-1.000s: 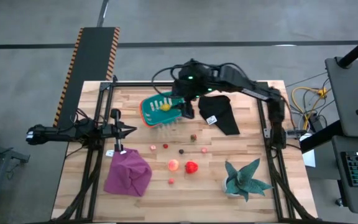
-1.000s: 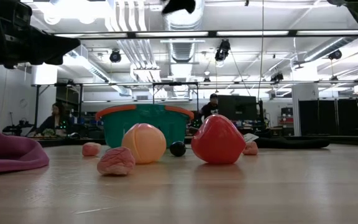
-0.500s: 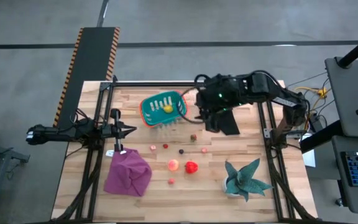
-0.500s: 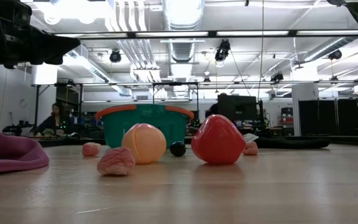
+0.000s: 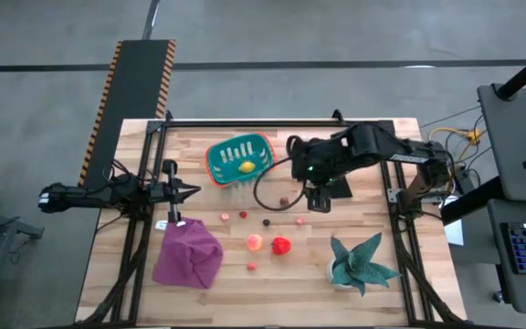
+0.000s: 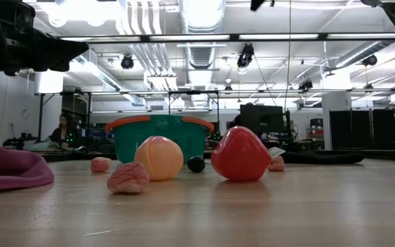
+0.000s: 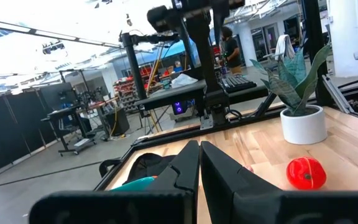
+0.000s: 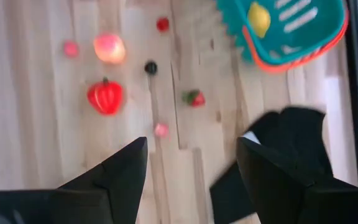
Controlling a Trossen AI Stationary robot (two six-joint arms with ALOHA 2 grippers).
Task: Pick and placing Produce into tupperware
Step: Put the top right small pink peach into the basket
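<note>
The teal tupperware stands at the table's far middle with a yellow produce piece lying in it. More produce lies loose on the wood nearer the front: a red piece, a peach-coloured one, a dark one, a pink one and a small strawberry-like one. My right gripper hangs open above the table, pointing steeply down, right of the tupperware and above the pink piece; nothing is between its fingers. My left gripper waits shut at the table's left.
A black cloth lies under my right arm, beside the tupperware. A purple cloth lies at the front left, and a teal spiky plant in a white pot stands at the front right. Black frame rails run along the table's sides.
My right gripper has swung away from over the tupperware toward the table's right and near edges, tipping further downward, and has stayed open. The yellow piece stays in the tupperware.
</note>
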